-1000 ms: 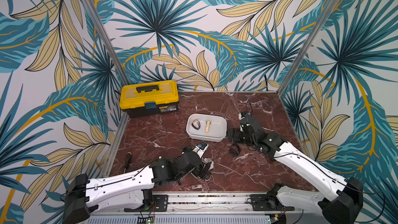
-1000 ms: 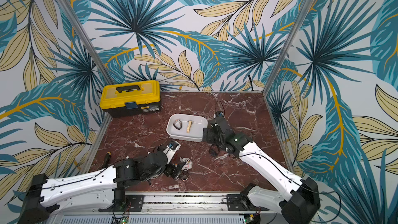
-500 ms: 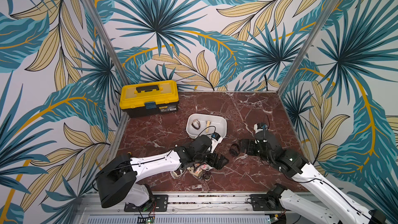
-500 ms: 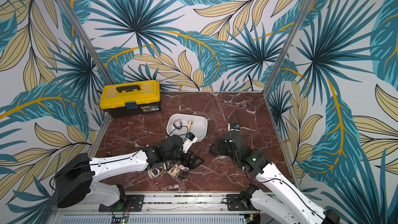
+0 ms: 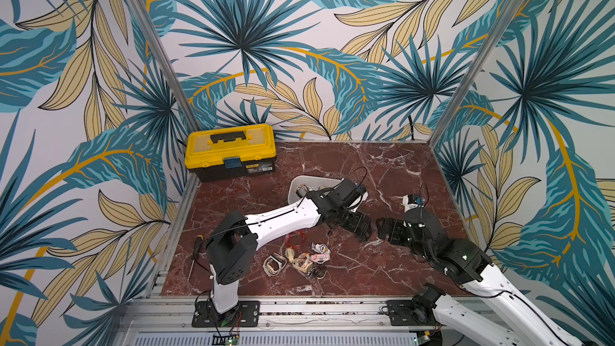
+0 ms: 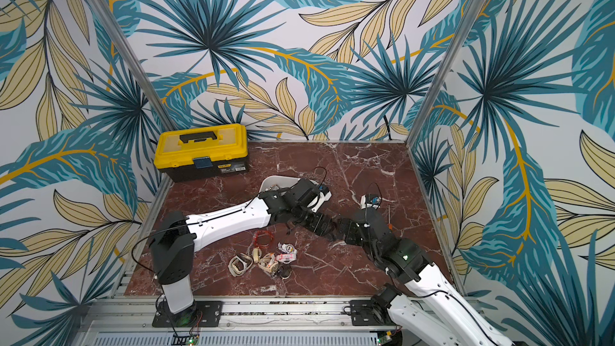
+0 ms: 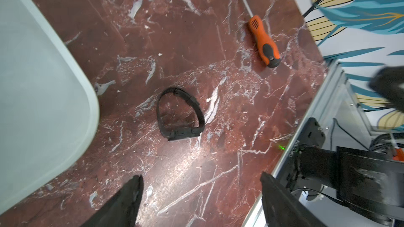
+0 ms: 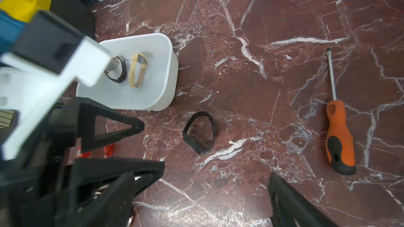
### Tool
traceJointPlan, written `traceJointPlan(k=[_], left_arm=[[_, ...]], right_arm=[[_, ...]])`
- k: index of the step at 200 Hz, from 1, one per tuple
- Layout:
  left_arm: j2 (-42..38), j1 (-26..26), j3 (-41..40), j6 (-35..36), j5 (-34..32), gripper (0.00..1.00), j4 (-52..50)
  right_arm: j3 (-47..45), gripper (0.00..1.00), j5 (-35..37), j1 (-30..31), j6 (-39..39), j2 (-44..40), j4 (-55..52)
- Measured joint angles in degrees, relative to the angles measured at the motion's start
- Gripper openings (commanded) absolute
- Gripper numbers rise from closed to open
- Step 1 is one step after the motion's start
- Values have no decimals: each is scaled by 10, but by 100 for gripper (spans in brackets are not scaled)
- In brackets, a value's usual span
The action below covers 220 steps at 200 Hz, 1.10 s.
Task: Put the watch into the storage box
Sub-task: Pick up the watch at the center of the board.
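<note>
Table (image 8: 284,7) dark red marble, white veins. Watch (image 7: 181,132) black. Storage box (image 8: 172,79) white. Screwdriver (image 8: 336,119) orange (black grip). Toolbox (image 5: 229,149) yellow lid, black base.

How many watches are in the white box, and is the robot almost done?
Two watches lie in the storage box: a dark watch and a cream watch. Nothing is held; the left fingers and right fingers stand open near the black watch. It and the watch pile are left.
</note>
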Motion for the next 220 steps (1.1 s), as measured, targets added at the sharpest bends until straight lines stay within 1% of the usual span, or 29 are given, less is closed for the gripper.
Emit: traceJointPlan(k=[33,66,126,152,181,220], left_arm=[[64,0,48,12,-27,84,-74],[111,2,98,21,-44,81,-110],[148,9,149,35,-65,81,-136],[156,12,169,40,-66,81,-144],[177,15,209,44,-63,81,-151],[221,18,260,48,-61,76,-167]], right_arm=[[0,97,2,0,0,-21,-10],[0,97,2,0,0,-30,-13],[0,97,2,0,0,-29,-13],[-1,97,2,0,0,-26,-12],[-3,97,2,0,0,-22,-12],[-5,97,2,0,0,-22,-12]])
